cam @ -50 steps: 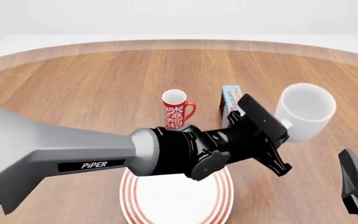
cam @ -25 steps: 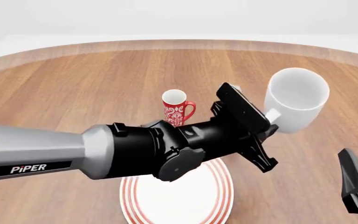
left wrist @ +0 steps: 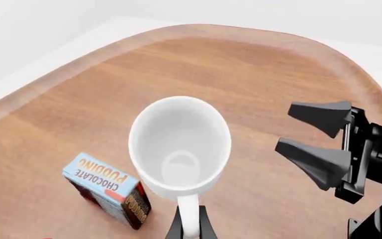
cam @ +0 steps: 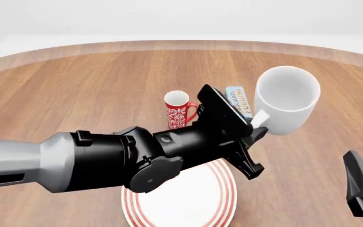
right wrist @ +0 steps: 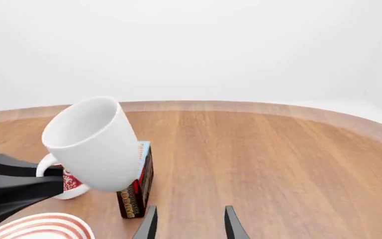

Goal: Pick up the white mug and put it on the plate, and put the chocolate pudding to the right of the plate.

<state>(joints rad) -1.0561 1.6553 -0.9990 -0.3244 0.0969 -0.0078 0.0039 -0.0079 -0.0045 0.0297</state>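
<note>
Left wrist view: left gripper [left wrist: 189, 225] idling, fingers spread, pudding carton [left wrist: 107, 189] at eight o'clock; front view: mug hanging aloft at one o'clock of the plate [cam: 179, 199], awaiting lowering onto it; right wrist view: right gripper [right wrist: 187, 222] pinching the white mug by its handle.

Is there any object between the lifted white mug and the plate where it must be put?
Nothing visible. The glossy white mug, held by its handle in the right hand, hangs above the table; the red-ringed round plate is bare where the arm leaves it visible.
</note>
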